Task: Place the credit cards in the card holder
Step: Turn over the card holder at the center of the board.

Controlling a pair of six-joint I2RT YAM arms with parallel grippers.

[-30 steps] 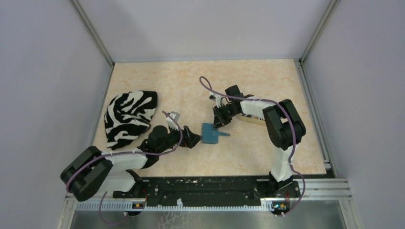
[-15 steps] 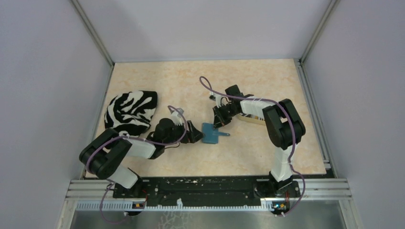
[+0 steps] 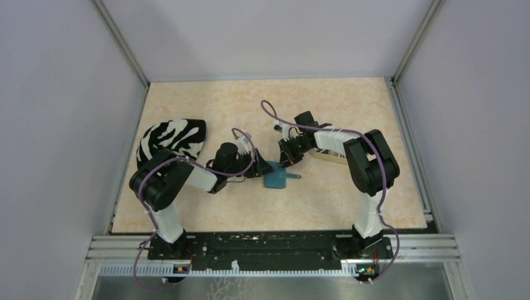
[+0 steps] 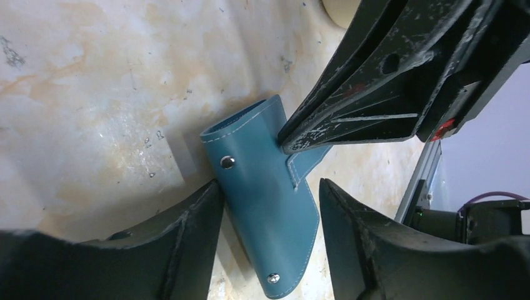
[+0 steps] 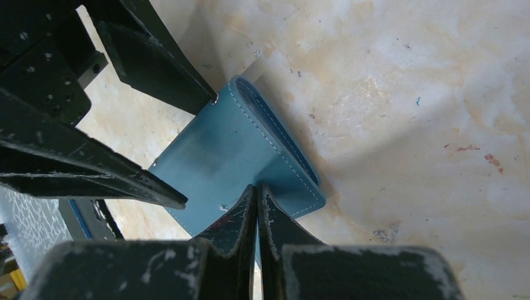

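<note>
- The left gripper (image 4: 269, 184) has its fingers (image 4: 181, 250) apart, one on each side of the card holder (image 4: 262, 206). They stand close against its long edges, and the near finger looks to be touching.
- The right gripper (image 5: 257, 187) has its fingers (image 5: 281, 231) pressed together. Their tips sit on the stitched edge of the card holder beside its small tab – whether a layer of the flap is pinched between them cannot be told.
- The card holder is a teal-blue folding wallet with two metal snap studs. It lies flat on the marbled beige tabletop (image 3: 250, 106) near the middle, between the two grippers.
- From above, the left arm (image 3: 187, 178) reaches in from the left and the right arm (image 3: 369, 162) bends back from the right, so both grippers meet at the wallet.
- A zebra-striped cloth (image 3: 178, 137) lies bunched at the left of the table, partly behind the left arm.
- A beige tray (image 3: 324, 155) shows under the right forearm, mostly hidden.
</note>
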